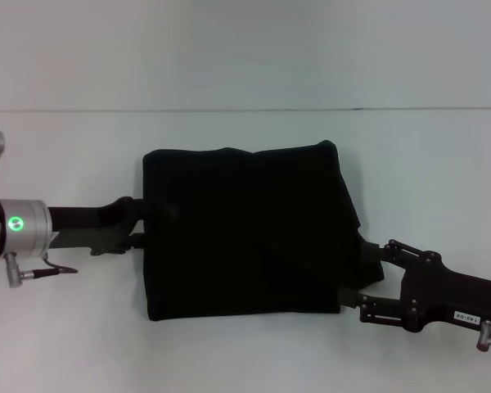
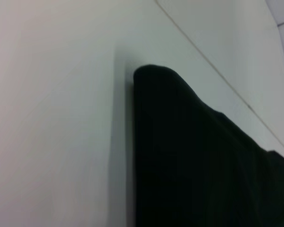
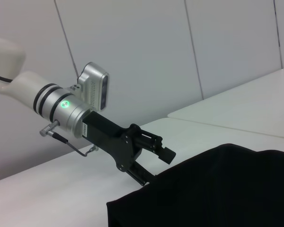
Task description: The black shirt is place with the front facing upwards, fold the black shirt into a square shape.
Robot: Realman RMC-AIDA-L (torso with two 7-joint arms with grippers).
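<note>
White table [image 1: 442,155] with a plain, pale surface. The black shirt [image 1: 245,233] lies flat on it near the centre (folded into a roughly square, layered bundle, no lettering showing).

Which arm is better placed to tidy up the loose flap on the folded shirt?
Right, probably. The black shirt is already near square, and its uneven flap juts out on the right side, next to the right tool. The left tool sits at the straight left edge.
</note>
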